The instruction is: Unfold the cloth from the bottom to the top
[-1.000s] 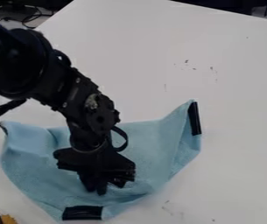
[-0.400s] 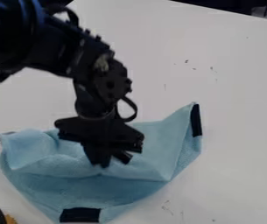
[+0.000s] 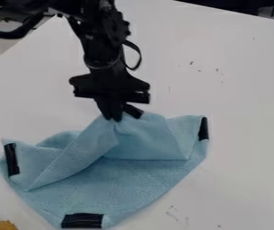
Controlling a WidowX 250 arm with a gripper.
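The black gripper (image 3: 120,116) hangs above the upper middle of the blue cloth (image 3: 115,184), shut on a pinched fold of its top layer. That layer is drawn up to a peak at the fingertips, with slanting folds running down from it. Below, the bottom layer lies flat on the table down to a corner with a black patch at the lower edge. Two more black patches mark the cloth's left and right corners.
The white table (image 3: 235,90) surrounds the cloth. At the lower left corner of the view sits a yellow-orange object (image 3: 6,225) beside something black. Cables lie at the upper left, beyond the table edge.
From the lower part of the cloth, the gripper has moved toward the top of the view, pulling the upper layer with it. More of the bottom layer shows, and the left black patch has come into sight.
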